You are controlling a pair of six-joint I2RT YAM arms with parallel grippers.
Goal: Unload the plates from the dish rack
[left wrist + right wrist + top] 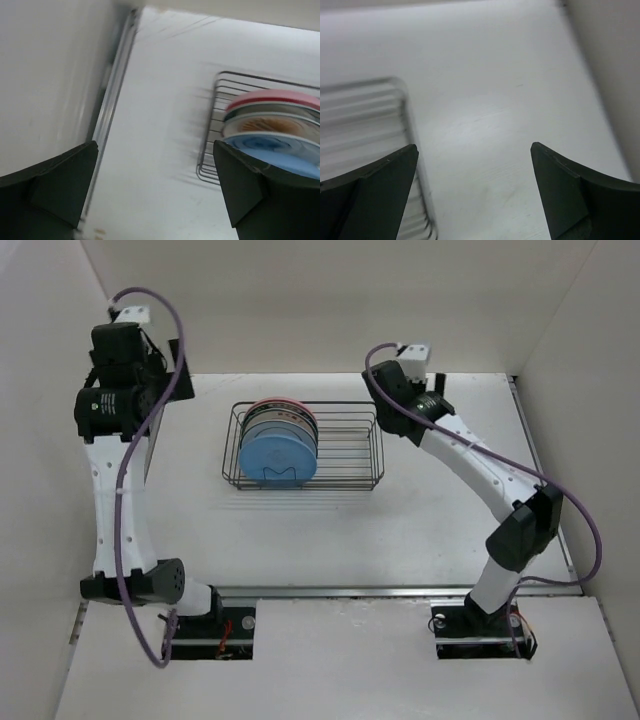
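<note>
The dish rack (345, 450) is a dark wire basket in the middle of the table. Several plates (278, 435) stand on edge at its left end. A blue plate (275, 457) is nearest me and a pink plate (282, 402) is at the back. My left gripper (172, 375) hangs open, high and to the left of the rack. In the blurred left wrist view it (155, 185) holds nothing, and the blue plate (285, 152), an orange-patterned plate (267, 125) and the pink plate (280, 96) show at right. My right gripper (387, 405) hovers open by the rack's back right corner. In its wrist view it (475, 187) is empty beside the rack (365, 115).
White walls enclose the table on the left (40, 390), back and right. A metal strip (112, 90) runs along the foot of the left wall. The right part of the rack (350, 435) holds only wire prongs.
</note>
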